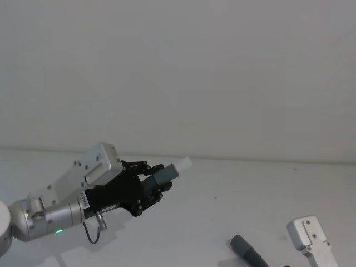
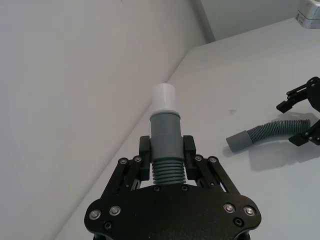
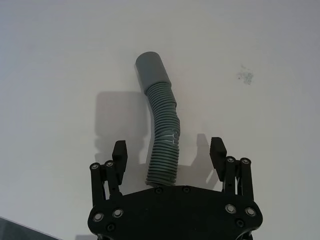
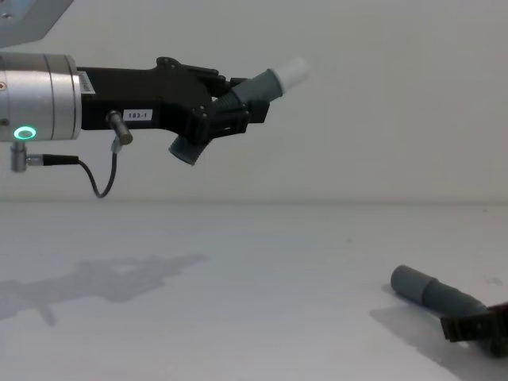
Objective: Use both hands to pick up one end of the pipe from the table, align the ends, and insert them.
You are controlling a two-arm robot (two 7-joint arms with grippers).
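The left gripper (image 2: 167, 150) is squeezing the short hose (image 2: 165, 131) by its smooth grey neck, just ahead of the ribbed part. It is holding the hose high above the table (image 4: 238, 278). The white tip (image 2: 163, 97) is sticking out past the fingers and pointing up and away from the table.

The long hose (image 3: 165, 135) is lying flat on the table, and its cuff (image 3: 150, 67) is resting on the table too. The right gripper (image 3: 167, 147) is sitting low at the table with its fingers spread wide, one on each side of the ribbed part. The fingers are not touching the hose, so this gripper is holding nothing.

I think the job is partway through the picking-up step. One piece is up off the table and the other is not yet grabbed.

Next, the right gripper is going to need to close on the ribs and lift the long hose off the table. The hose looks bendy, so the cuff may be drooping once it is up. After that, both arms are going to need to turn until the white tip and the cuff are facing each other in one straight line above the table. Only then is pushing them together going to work.
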